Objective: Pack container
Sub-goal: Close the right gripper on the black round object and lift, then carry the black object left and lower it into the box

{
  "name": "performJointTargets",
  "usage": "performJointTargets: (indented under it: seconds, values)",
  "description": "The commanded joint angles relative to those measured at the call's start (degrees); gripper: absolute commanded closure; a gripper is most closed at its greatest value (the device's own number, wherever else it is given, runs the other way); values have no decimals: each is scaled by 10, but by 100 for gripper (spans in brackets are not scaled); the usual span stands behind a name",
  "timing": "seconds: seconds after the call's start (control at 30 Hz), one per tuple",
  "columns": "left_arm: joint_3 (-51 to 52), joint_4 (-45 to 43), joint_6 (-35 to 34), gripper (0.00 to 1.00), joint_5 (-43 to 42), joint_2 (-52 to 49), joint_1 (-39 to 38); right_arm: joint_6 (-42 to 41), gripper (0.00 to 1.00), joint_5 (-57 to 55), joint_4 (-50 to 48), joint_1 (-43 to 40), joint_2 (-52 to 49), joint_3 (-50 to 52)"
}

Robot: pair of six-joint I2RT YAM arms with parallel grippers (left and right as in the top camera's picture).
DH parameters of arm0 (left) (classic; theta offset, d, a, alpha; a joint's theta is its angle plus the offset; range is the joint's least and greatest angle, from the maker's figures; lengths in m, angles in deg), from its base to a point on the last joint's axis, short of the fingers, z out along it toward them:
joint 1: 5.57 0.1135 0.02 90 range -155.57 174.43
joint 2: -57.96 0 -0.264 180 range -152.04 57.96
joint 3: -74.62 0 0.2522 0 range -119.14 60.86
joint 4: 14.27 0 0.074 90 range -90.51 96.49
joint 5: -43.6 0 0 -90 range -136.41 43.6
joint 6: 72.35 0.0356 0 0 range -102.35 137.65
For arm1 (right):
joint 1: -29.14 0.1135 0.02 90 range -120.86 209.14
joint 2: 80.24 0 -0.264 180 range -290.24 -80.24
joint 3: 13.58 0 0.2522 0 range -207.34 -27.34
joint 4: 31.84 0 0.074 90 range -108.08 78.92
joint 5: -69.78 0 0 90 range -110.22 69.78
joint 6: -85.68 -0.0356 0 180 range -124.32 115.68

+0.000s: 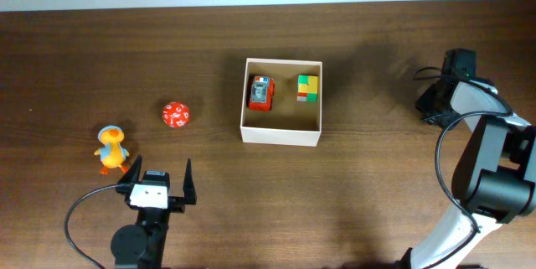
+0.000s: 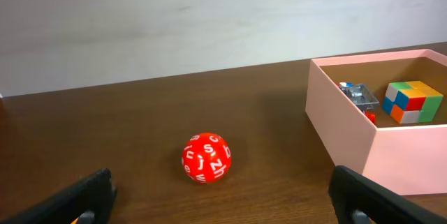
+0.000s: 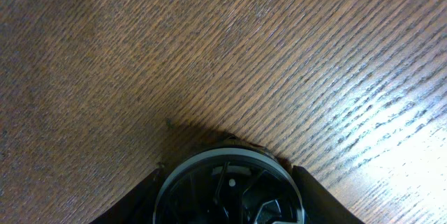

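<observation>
With the toy car (image 1: 260, 93) and block (image 1: 307, 87) in the container (image 1: 280, 137), the wide-open, empty left end effector (image 1: 161, 173) should reach for the red ball (image 1: 176, 115); I cannot tell how the right end effector (image 1: 437, 93) stands.

1. 1x container (image 1: 280, 137), square and open-topped.
2. 1x red toy car (image 1: 260, 93).
3. 1x multicolour cube (image 1: 307, 87).
4. 1x red ball (image 1: 176, 115) with white characters.
5. 1x orange-yellow duck (image 1: 111, 148).
6. 2x robot arms: left arm (image 1: 142, 235), right arm (image 1: 494, 168).
7. Small toys total: 4.
</observation>
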Motion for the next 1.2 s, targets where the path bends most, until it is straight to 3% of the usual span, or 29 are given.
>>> performJointTargets:
  seconds: [0.0, 0.53, 0.97, 1.17]
  values:
    - [4, 0, 11, 1, 0, 4, -1, 6, 53, -2, 3, -2, -19, 4]
    - [4, 0, 11, 1, 0, 4, -1, 32, 53, 52, 107, -2, -10, -100]
    - [4, 0, 11, 1, 0, 4, -1, 265, 53, 389, 223, 20, -10, -241]
    - [4, 0, 11, 1, 0, 4, -1, 322, 53, 455, 282, 77, -9, -306]
